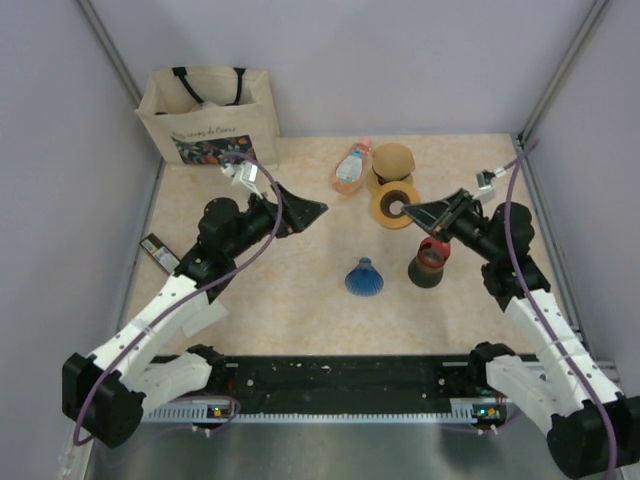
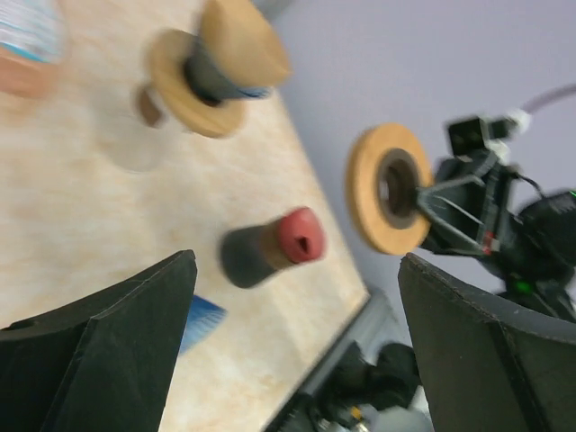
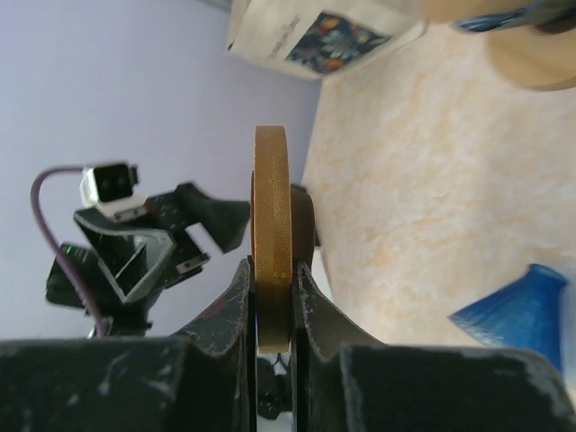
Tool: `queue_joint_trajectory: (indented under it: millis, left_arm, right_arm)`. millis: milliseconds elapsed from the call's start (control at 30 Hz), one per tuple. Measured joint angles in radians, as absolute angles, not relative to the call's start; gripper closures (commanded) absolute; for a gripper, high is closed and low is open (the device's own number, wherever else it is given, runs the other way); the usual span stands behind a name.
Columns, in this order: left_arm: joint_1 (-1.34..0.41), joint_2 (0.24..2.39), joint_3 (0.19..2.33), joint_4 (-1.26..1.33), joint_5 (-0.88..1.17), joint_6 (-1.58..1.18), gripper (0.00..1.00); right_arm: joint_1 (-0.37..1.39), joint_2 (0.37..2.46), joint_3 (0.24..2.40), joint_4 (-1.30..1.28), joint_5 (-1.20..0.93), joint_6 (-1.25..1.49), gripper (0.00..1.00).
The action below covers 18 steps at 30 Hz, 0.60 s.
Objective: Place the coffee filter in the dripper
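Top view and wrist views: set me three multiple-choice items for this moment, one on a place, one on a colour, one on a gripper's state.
1. The paper bag stands at: A the table's far-left corner; B its near-right corner; C between the arm bases.
2. The cone mid-table is: A red; B blue; C white.
3. The right gripper is: A open and empty; B shut on the wooden ring; C out of view.

Answers:
1 A, it sits top left in the top view.
2 B, its ribbed body is blue.
3 B, the right wrist view shows both fingers pressed against the ring's faces.
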<state>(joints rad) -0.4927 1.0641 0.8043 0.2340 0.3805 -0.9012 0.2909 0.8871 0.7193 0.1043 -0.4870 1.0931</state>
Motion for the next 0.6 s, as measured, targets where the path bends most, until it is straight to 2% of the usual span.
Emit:
queue_joint_trajectory:
  millis: [100, 267, 600]
  left_arm:
    - [-0.492, 0.970, 0.812, 0.056, 0.183, -0.801, 0.01]
    - [-0.492, 0.892, 0.810, -0.101, -0.010, -0.718, 0.01]
    - [-0.492, 0.868, 0.776, -0.216, -0.154, -0.662, 0.01]
  right_arm:
    - [0.142, 0.822, 0.672, 0.041, -0.530, 1.092, 1.00]
    - [-0.024, 0.792, 0.605, -0.096, -0.607, 1.054, 1.00]
    - [-0.140, 0.765, 0.561, -0.241, -0.679, 0.989, 1.00]
